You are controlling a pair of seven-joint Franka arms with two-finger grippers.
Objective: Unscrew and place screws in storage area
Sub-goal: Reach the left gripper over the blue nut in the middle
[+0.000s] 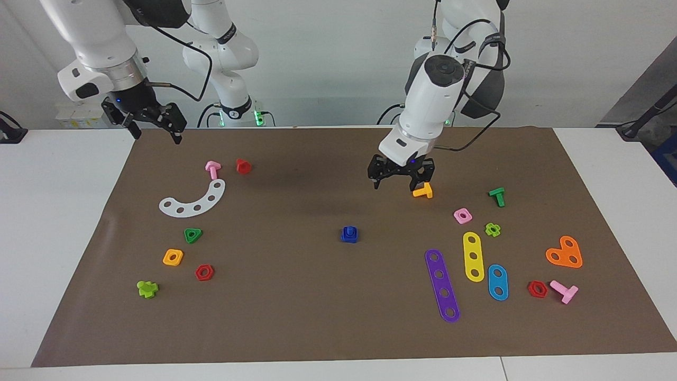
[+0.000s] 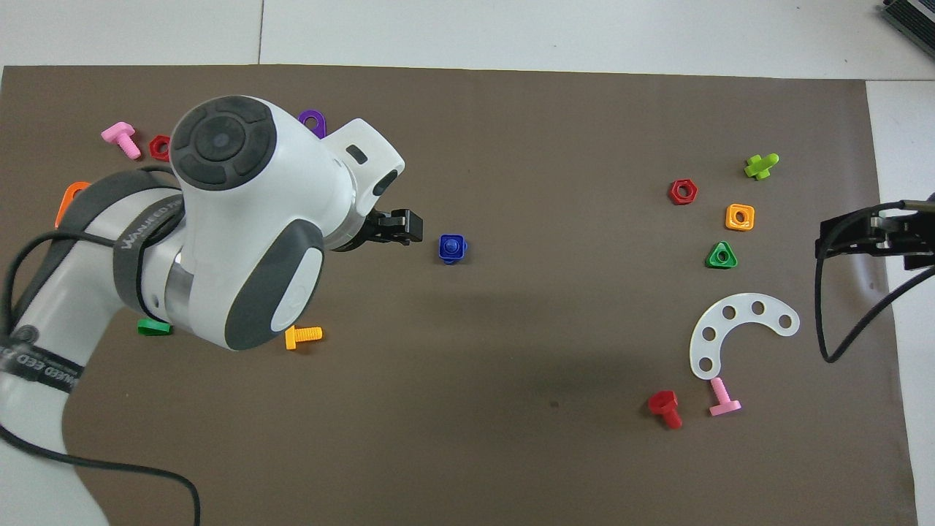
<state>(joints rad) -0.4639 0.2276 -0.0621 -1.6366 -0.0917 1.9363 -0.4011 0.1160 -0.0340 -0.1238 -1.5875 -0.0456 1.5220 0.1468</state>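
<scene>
A brown mat (image 1: 296, 317) covers the white tabletop (image 1: 53, 211). The right end effector (image 1: 153, 127) waits, open, over the mat's right edge. The left end effector (image 1: 394, 182), open and empty, hangs over the mat beside the blue screw. Mid-mat, the blue screw (image 1: 348, 233) stands in its nut. The white strip (image 1: 193, 201) and nuts lie toward the right arm's end.

A white table (image 1: 63, 211) carried a brown mat (image 1: 317, 317) filling most of the frame. A plain pale wall (image 1: 328, 63) ran along the top. Lighting was even; a dark fixture (image 1: 648, 114) stood at upper right.
</scene>
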